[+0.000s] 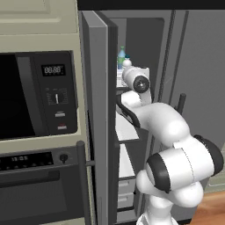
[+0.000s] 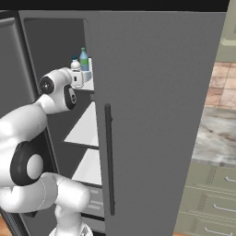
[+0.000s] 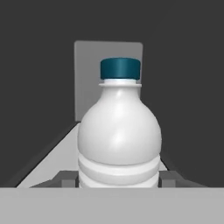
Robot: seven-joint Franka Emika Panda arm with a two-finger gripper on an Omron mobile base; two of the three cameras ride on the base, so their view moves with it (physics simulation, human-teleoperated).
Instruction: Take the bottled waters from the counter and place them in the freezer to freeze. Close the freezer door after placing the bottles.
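A: We find the arm reaching into the open freezer (image 2: 50, 55), the gripper (image 3: 119, 178) level with the upper white shelf (image 2: 85, 85).

B: State of the gripper?

A: Clamped on the whitish bottle (image 3: 119, 135). In the hand view its fingers (image 3: 65, 178) sit against both sides of the ribbed body, blue cap upright.

B: And the second bottle?

A: We note the blue-tinted bottle (image 2: 84, 59) with green cap standing upright on that same shelf, just beside and behind the held one.

B: The door?

A: The freezer door (image 1: 99, 118) stands open, edge toward the left base view, next to the black oven (image 1: 37, 96). The fridge door (image 2: 156, 115) is shut; the counter (image 2: 216, 138) lies to its right.
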